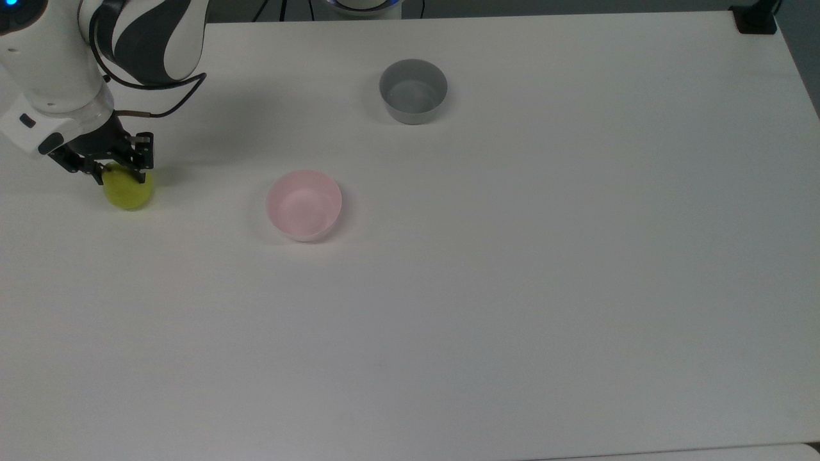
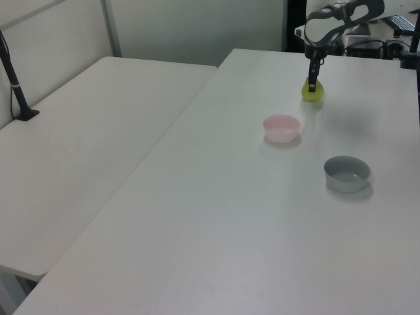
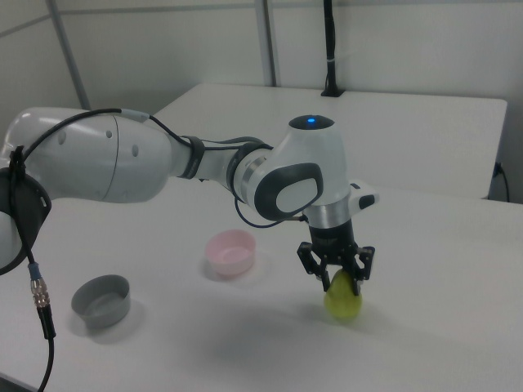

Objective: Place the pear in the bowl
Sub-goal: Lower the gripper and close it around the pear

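The yellow-green pear (image 1: 130,193) stands on the white table (image 1: 512,288) at the top view's far left. My gripper (image 1: 122,171) has come down over its top and closed on it, with one finger on each side of the pear's upper part (image 3: 343,300); the stem is hidden between the fingers. In the right view the gripper (image 3: 338,282) points straight down, its fingertips (image 3: 321,279) partway down the fruit. The pale pink bowl (image 1: 303,205) sits empty to the right of the pear in the top view, well apart from it. The left view has the gripper (image 2: 313,84) over the pear (image 2: 312,94), beyond the pink bowl (image 2: 281,128).
An empty grey bowl (image 1: 413,91) stands farther back and to the right in the top view. The arm's white and grey links (image 1: 147,32) hang over the table's top left corner. A second white table (image 2: 85,131) adjoins on the left view's left.
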Robot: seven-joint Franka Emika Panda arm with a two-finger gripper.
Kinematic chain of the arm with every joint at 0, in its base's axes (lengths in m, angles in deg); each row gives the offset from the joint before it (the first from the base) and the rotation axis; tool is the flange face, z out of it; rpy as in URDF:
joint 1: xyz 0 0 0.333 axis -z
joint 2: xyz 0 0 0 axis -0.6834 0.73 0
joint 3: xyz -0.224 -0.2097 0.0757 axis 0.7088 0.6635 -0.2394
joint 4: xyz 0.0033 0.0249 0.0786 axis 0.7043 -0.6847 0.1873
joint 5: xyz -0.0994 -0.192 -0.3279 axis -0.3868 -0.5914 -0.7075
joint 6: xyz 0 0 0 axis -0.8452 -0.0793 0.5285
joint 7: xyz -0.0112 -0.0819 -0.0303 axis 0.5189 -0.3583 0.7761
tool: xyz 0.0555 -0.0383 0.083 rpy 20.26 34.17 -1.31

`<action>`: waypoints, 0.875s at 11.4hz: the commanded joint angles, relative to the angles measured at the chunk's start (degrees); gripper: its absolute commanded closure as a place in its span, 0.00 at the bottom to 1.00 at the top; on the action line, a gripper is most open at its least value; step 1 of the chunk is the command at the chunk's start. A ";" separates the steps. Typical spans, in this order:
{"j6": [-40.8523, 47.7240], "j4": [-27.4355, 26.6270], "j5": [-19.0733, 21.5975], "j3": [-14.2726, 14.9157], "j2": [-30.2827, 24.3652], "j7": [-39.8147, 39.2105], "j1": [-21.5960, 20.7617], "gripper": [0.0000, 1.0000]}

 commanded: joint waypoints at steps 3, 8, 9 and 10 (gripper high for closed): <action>2.86 -0.53 -0.12 0.08 -2.68 0.75 -0.65 1.00; 14.20 -0.36 -0.65 -0.09 -11.81 1.36 -2.76 1.00; 16.40 0.34 -0.65 -0.18 -13.31 3.46 -3.63 1.00; 19.64 1.56 -0.82 -0.09 -14.29 4.87 -4.77 1.00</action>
